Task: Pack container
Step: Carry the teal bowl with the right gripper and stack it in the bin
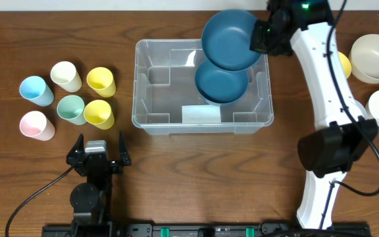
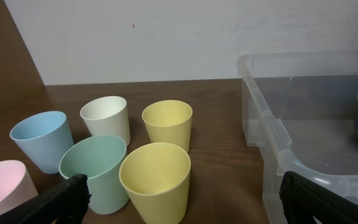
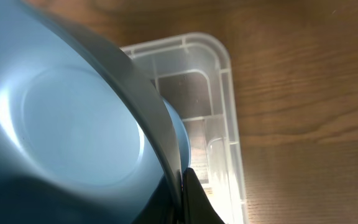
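Container is sat mid-worktop, and one blue bowl has been packed into its right half, toward the far side. Rest of the bin is bare, ribs and all, but for a flat white patch near the front edge.

Step in hand, as far as can be judged: a second blue bowl is up for packing. It's pinched by its rim in the right fingers, which are clamped tight on it. It's held in the air over the container's far right corner, partly overlapping the bowl that's inside. The left part of the right wrist view is filled by the held bowl, with the bin's corner visible below it.

Left fingers are spread wide with nothing in them, parked near the front edge, a little short of the six cups. Nothing seems to be getting done on that side.

Next move, probably: the held bowl needs to be lined up over the packed one and lowered so the two get nested, then let go. Some care is called for at the far rim, since from above the bowl looks to hang over it. How high it's held can't be told though, so that may just be the angle. Cups and the pale bowls off to the right are yet to be packed.
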